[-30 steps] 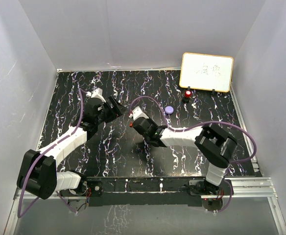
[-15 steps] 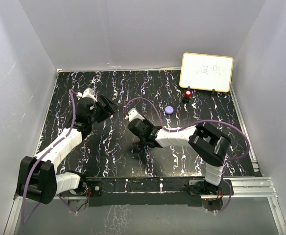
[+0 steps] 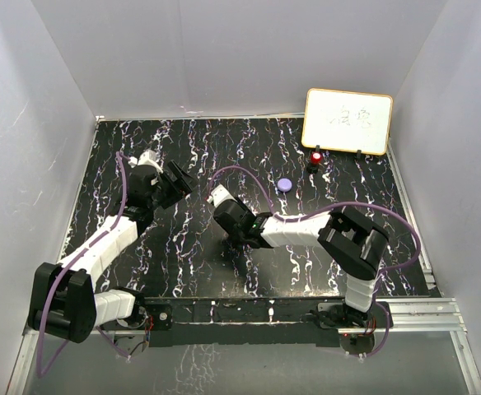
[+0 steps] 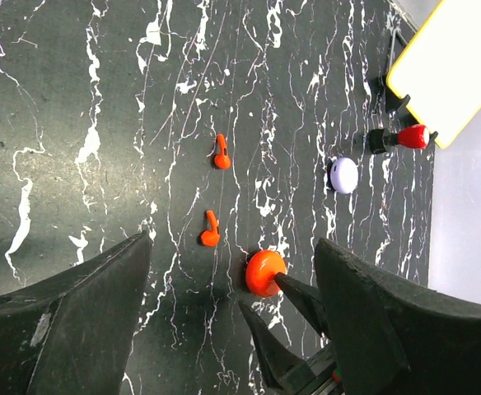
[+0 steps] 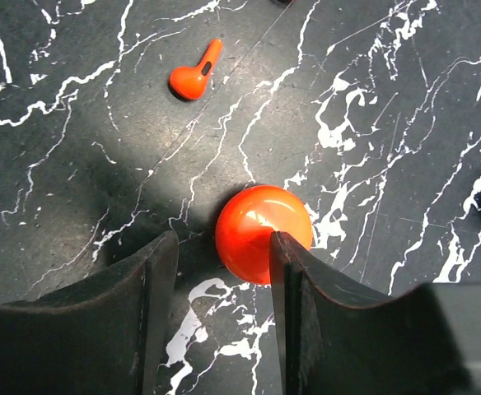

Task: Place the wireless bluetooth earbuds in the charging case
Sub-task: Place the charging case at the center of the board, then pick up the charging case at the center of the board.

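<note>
- Earbuds [image 4: 210,231]: two red ones lie loose on the desk [image 4: 76,99], outside the cases and a little apart. The second earbud [image 4: 221,153] is the farther one in the left wrist view.
- Left pincer [image 4: 231,239] hangs above them, jaws spread wide and holding nothing (both earbuds show in the gap between its fingers).
- Red case [image 4: 265,272], a smooth round dome, sits on the desk just right of the nearer earbud.
- Right pincer [image 5: 224,239] is low over the desk, jaws parted and gripping nothing. The red case lies just past the gap, and one fingertip [image 5: 294,271] overlaps its edge (whether it truly touches, I cannot tell).
- Purple case [image 4: 343,174] rests farther right, well apart from the red case.
- Red-and-black item [image 4: 413,136] stands near the desk's far right, just beside the board [image 4: 463,58], which is propped at the back corner.
</note>
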`<action>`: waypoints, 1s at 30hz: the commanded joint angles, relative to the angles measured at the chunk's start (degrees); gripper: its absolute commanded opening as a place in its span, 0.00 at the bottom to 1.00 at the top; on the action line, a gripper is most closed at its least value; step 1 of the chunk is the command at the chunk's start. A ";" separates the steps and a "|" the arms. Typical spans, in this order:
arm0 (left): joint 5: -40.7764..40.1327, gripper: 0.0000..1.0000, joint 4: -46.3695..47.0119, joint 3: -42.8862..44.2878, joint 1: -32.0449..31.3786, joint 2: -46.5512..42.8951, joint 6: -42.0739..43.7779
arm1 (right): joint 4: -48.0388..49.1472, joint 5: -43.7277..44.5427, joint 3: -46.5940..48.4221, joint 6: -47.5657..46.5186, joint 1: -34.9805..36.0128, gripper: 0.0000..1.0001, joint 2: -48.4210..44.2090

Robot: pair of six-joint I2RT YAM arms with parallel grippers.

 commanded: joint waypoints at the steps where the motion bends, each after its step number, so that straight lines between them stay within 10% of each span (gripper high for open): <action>1: 1.30 0.79 -1.24 -0.55 0.77 -1.87 0.76 | 2.73 -2.18 1.09 3.32 0.20 0.51 -4.08; 30: 9.34 0.79 6.32 -6.76 1.66 -4.20 0.90 | 11.03 -47.75 -6.24 21.89 -22.91 0.63 -6.20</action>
